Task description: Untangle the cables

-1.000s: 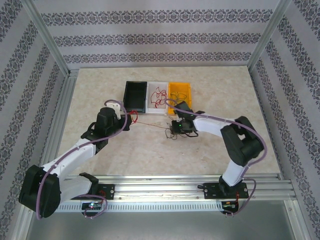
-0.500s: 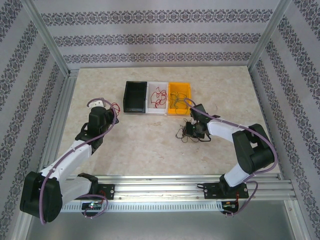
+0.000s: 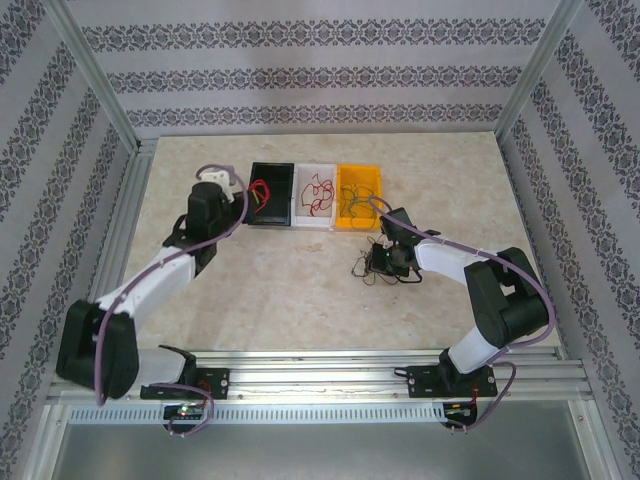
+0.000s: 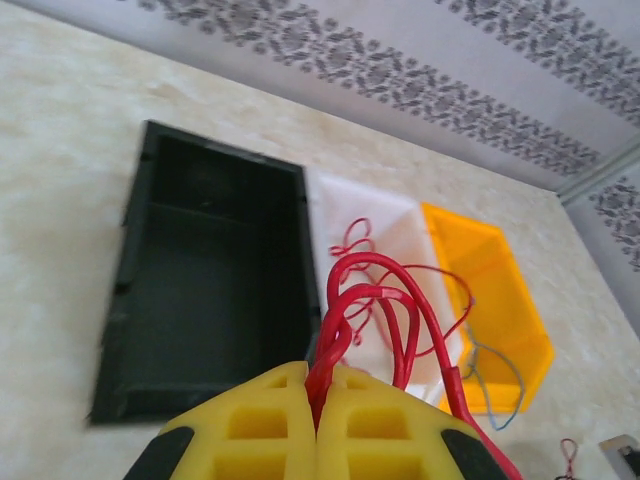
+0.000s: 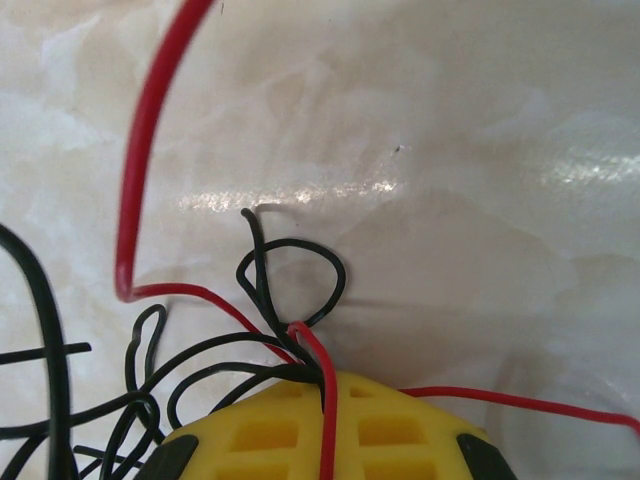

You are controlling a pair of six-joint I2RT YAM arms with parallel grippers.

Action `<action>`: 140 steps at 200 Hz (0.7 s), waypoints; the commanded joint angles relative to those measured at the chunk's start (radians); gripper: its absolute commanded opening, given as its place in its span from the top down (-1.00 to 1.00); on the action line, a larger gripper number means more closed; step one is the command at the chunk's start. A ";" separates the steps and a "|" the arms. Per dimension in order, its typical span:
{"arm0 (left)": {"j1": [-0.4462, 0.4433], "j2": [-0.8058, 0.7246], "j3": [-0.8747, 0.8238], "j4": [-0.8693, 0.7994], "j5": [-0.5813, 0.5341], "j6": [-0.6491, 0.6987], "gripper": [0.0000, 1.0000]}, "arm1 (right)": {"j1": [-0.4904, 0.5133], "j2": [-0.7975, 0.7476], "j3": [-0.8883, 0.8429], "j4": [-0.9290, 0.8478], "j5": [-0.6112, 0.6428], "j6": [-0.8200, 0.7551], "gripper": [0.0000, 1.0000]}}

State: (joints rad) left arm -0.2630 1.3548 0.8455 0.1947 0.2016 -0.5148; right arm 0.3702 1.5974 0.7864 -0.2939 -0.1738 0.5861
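Marble table (image 3: 270, 300), cables (image 3: 372, 268) at four o'clock of centre

On their black and red strands the right gripper (image 5: 325, 385) is pinched tight. At ten o'clock, the left gripper (image 4: 318, 385) grips a red cable (image 4: 378, 300) above the black bin (image 4: 210, 290).

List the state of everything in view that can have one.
Left gripper, shut on the red cable.
Right gripper, shut on the tangle.
Red cable, looped, held in the air.
Tangle, black and red wires knotted, lying on the table.
Black bin, empty.
White bin, holds red cables.
Orange bin, holds blue-green cables.
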 commanded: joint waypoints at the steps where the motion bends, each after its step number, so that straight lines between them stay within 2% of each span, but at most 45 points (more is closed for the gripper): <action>1: -0.032 0.139 0.125 0.050 0.087 0.045 1.00 | -0.006 0.022 -0.015 -0.058 0.024 0.007 0.94; 33: -0.099 0.394 0.337 0.051 0.040 0.050 1.00 | -0.004 -0.011 -0.021 -0.047 0.011 0.006 0.93; 41: -0.113 0.453 0.389 0.050 0.015 0.045 0.92 | -0.001 -0.017 -0.023 -0.047 0.009 0.005 0.93; 46: -0.121 0.486 0.419 0.054 0.001 0.044 0.77 | -0.002 -0.021 -0.024 -0.046 0.008 0.004 0.93; 68: -0.144 0.584 0.535 0.044 -0.069 0.024 -0.09 | 0.006 -0.040 -0.027 -0.042 -0.011 -0.007 0.92; 81: -0.161 0.590 0.566 0.038 -0.104 0.039 -0.37 | 0.011 -0.054 -0.029 -0.040 -0.020 -0.019 0.90; 94: -0.178 0.567 0.567 0.023 -0.132 0.081 -0.43 | 0.021 -0.066 -0.031 -0.032 -0.028 -0.030 0.88; 111: -0.195 0.520 0.535 -0.027 -0.115 0.133 -0.43 | 0.031 -0.076 -0.035 -0.014 -0.057 -0.050 0.87; 140: -0.213 0.408 0.357 -0.041 0.035 0.175 -0.38 | 0.074 -0.057 -0.015 0.011 -0.119 -0.105 0.88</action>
State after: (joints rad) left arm -0.4553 1.8740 1.3170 0.1921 0.1390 -0.4160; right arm 0.4088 1.5425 0.7662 -0.3004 -0.2214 0.5453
